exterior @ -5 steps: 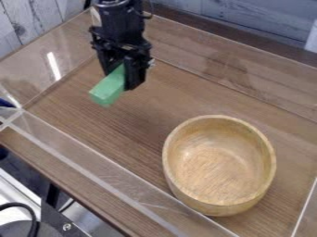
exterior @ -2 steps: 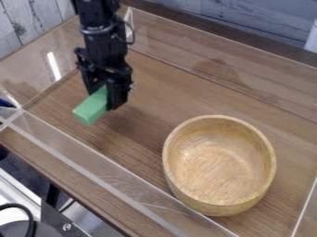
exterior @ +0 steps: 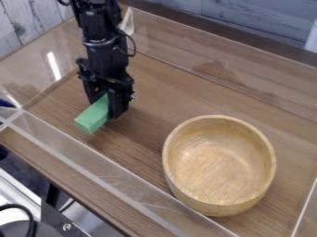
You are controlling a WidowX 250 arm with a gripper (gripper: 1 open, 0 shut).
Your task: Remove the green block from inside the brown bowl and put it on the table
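My black gripper (exterior: 107,100) points straight down over the left part of the table (exterior: 186,88), shut on the green block (exterior: 92,118). The block is a small bright green bar; its upper end sits between the fingers and its lower end is at or just above the tabletop, and I cannot tell if it touches. The brown bowl (exterior: 221,162) stands at the lower right, empty, well apart from the gripper.
Low clear acrylic walls (exterior: 74,157) border the table; the front wall runs close below the block. Pale wooden planks lie beyond the far left corner. Bare tabletop stretches between the gripper and the bowl.
The gripper has carried the green block down and toward the lower left, from well above the table to tabletop level. The bowl has not moved.
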